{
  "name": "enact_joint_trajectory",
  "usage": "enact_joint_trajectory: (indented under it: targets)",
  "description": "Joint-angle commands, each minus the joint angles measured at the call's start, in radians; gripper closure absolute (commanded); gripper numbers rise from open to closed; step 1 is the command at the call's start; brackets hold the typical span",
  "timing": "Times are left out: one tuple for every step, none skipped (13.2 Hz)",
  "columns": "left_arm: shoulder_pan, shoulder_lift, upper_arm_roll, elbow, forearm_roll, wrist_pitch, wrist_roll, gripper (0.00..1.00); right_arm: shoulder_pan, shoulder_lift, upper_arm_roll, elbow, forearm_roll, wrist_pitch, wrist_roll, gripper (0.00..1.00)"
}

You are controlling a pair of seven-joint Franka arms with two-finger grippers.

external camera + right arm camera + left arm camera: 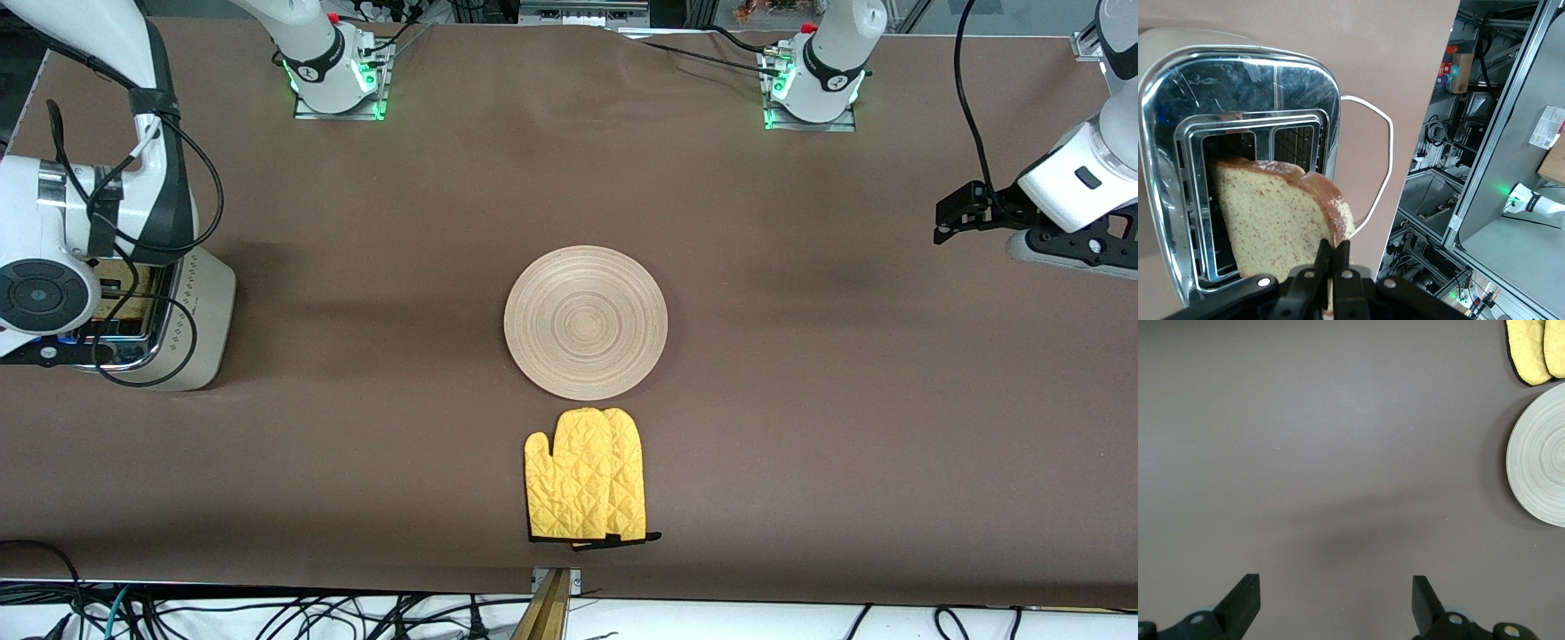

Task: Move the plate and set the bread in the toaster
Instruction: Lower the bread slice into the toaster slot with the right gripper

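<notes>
The cream toaster (203,322) stands at the right arm's end of the table; its chrome top (1238,80) fills the right wrist view. My right gripper (1334,252) is over it, shut on the crust edge of the bread (1275,223). The slice hangs tilted, with its lower part inside one slot. The light-wood plate (585,322) lies bare in the middle of the table, and its rim shows in the left wrist view (1541,457). My left gripper (1336,595) is open and empty, up over bare table at the left arm's end (956,213).
A yellow quilted mitt (587,487) lies just nearer the front camera than the plate; it also shows in the left wrist view (1535,350). The toaster's white cord (1373,160) loops out beside the toaster.
</notes>
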Motion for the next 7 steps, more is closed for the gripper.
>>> enact_joint_trajectory:
  targets:
    - [0.005, 0.013, -0.005, 0.03, 0.026, -0.009, 0.001, 0.0, -0.006, -0.002, 0.007, -0.006, -0.004, 0.033, 0.011, 1.0]
    - [0.002, 0.013, -0.008, 0.03, 0.027, -0.009, -0.003, 0.0, -0.006, -0.002, 0.007, -0.006, -0.004, 0.033, 0.011, 1.0]
    - [-0.001, 0.013, -0.008, 0.03, 0.029, -0.009, -0.011, 0.0, -0.006, -0.004, 0.007, -0.002, -0.007, 0.033, 0.01, 1.0]
    - [-0.001, 0.011, -0.009, 0.03, 0.029, -0.009, -0.011, 0.0, -0.006, -0.005, 0.007, 0.001, -0.01, 0.034, 0.008, 1.0]
    - [0.002, 0.011, -0.008, 0.03, 0.027, -0.011, -0.005, 0.0, -0.006, -0.005, 0.007, 0.008, -0.01, 0.033, 0.006, 1.0]
    - [0.005, 0.011, -0.006, 0.03, 0.027, -0.011, 0.0, 0.0, -0.006, -0.005, 0.007, 0.011, -0.01, 0.031, 0.008, 1.0]
    - [0.003, 0.011, -0.008, 0.03, 0.027, -0.011, 0.0, 0.0, -0.006, -0.009, 0.007, 0.013, -0.01, 0.025, 0.008, 1.0]
